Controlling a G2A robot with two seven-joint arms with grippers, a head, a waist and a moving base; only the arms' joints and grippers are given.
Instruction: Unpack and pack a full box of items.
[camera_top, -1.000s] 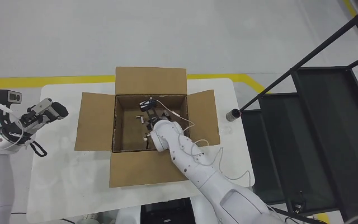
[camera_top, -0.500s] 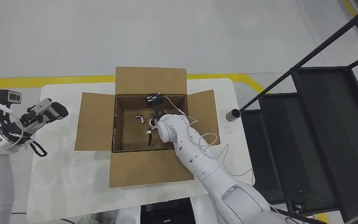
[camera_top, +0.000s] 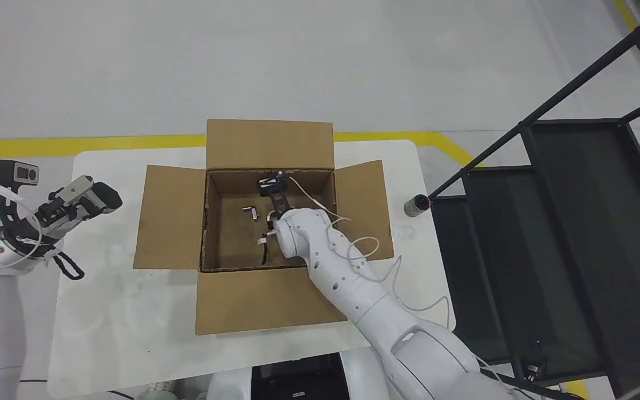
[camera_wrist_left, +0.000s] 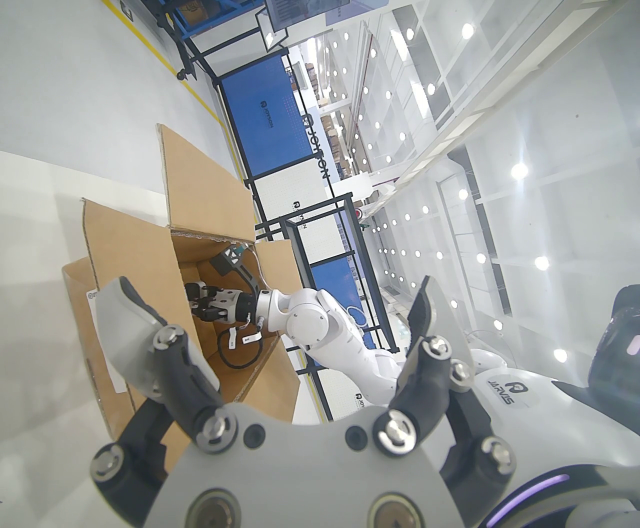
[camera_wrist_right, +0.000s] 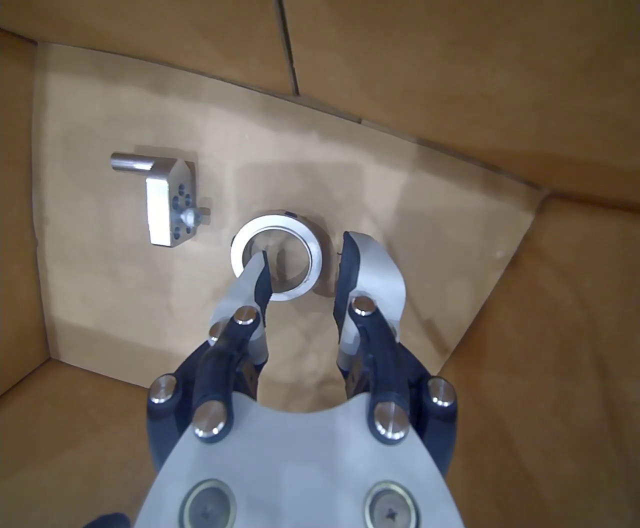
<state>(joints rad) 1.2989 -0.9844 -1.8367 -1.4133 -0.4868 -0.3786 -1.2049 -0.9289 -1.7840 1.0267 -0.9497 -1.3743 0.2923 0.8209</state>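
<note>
An open cardboard box (camera_top: 170, 215) stands on the white table (camera_top: 110, 290). My right arm (camera_top: 300, 235) goes down into it. On the box floor (camera_wrist_right: 125, 280) lie a metal ring (camera_wrist_right: 300, 235) and an L-shaped metal bracket (camera_wrist_right: 167, 200), the bracket also showing from above (camera_top: 250, 210). My right gripper (camera_wrist_right: 306, 255) is open just above the ring, one fingertip (camera_wrist_right: 260, 272) over the ring's hole and the other outside its rim. My left gripper (camera_top: 108, 198) is open with nothing in it, held above the table's left end, well apart from the box (camera_wrist_left: 200, 195).
A black cable with white tags (camera_top: 265, 250) hangs from the right wrist. A small dark cylinder (camera_top: 415, 206) stands on the table right of the box. A black metal rack (camera_top: 560, 230) stands beyond the table's right edge.
The right wrist has shifted a little toward the box's floor. The left arm has not moved.
</note>
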